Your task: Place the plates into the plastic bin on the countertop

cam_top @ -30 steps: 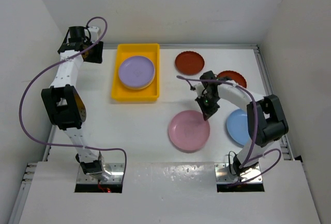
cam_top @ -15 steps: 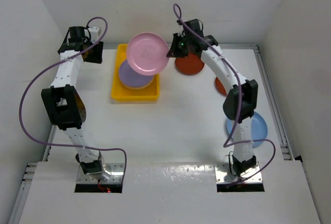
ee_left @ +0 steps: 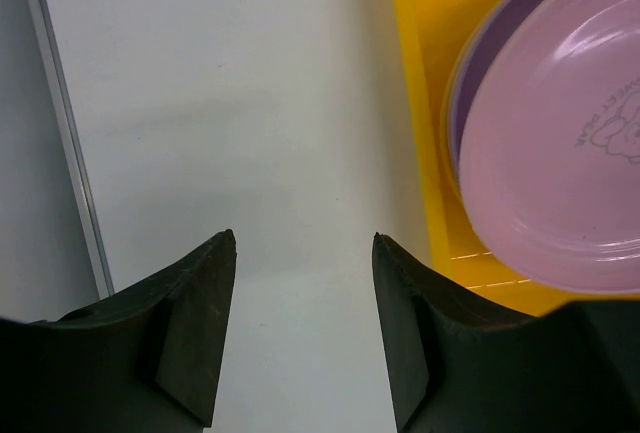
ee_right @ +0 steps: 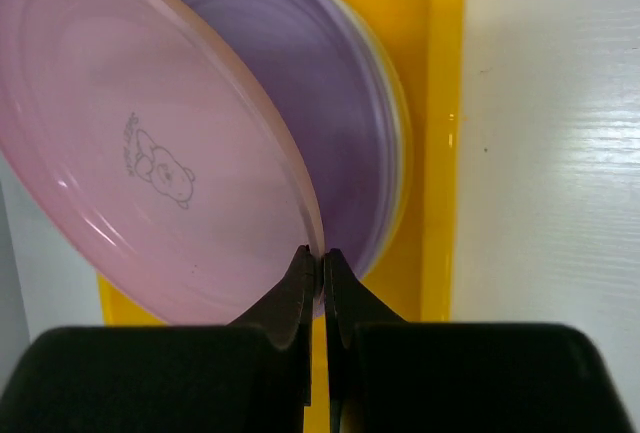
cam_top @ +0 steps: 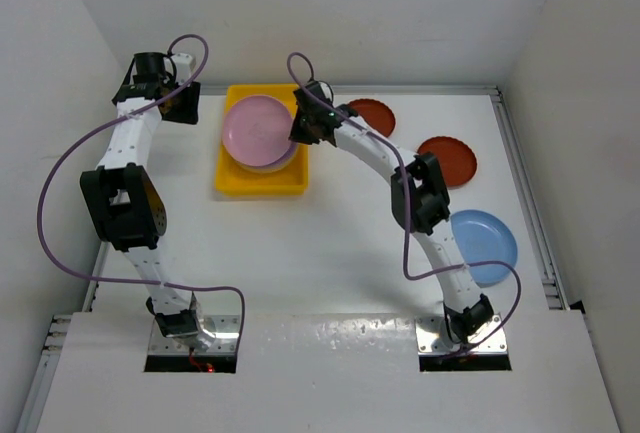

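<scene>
My right gripper (cam_top: pixel 300 130) is shut on the rim of a pink plate (cam_top: pixel 255 130) and holds it tilted over the lavender plate (cam_top: pixel 288 156) in the yellow bin (cam_top: pixel 262 183). In the right wrist view the closed fingertips (ee_right: pixel 322 258) pinch the pink plate (ee_right: pixel 130 163) above the lavender plate (ee_right: pixel 310 123) and bin (ee_right: pixel 445 153). My left gripper (cam_top: pixel 150 81) is open and empty, left of the bin, over bare countertop (ee_left: pixel 250 153); it sees the pink plate (ee_left: pixel 560 153) and bin (ee_left: pixel 425 103). Two brown-red plates (cam_top: pixel 372 115) (cam_top: pixel 448 160) and a blue plate (cam_top: pixel 484 245) lie on the countertop.
White walls enclose the table at the back and both sides. Metal rails (cam_top: pixel 520 173) run along the table's right edge and left edge (ee_left: pixel 65 133). The right arm stretches diagonally from its base (cam_top: pixel 465 328) across the table to the bin.
My right gripper took the pink plate from the table's front middle, carried it up and back over the bin, and now holds it, tilted, above the lavender plate. The left arm has not moved.
</scene>
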Controlling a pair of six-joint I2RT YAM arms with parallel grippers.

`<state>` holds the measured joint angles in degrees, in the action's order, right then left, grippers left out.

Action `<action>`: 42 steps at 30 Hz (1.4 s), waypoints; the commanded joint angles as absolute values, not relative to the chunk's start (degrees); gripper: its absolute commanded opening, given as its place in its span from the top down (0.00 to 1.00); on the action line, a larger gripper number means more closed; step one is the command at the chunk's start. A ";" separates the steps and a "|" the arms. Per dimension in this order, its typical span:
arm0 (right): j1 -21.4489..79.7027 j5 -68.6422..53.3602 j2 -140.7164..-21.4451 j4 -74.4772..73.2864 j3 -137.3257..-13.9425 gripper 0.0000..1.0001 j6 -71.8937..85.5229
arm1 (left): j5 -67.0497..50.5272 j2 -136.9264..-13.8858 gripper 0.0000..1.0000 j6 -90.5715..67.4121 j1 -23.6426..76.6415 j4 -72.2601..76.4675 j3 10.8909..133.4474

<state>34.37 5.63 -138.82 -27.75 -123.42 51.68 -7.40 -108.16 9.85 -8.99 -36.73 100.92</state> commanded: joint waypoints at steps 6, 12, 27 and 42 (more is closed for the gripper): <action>34.89 11.69 -138.16 -22.15 -124.72 0.94 53.79 | -7.91 -106.87 0.41 9.32 -8.79 -35.60 100.90; 35.51 8.53 -140.89 -20.83 -128.32 0.64 48.44 | -8.44 -107.40 0.41 9.32 -8.79 -35.60 100.90; 28.93 11.44 -115.96 -29.41 -107.90 0.25 33.30 | -8.44 -107.40 0.41 9.32 -8.79 -35.60 100.37; -22.63 20.12 -63.73 -41.31 -37.47 0.14 44.38 | -10.98 -109.25 0.41 8.79 -8.79 -36.12 104.06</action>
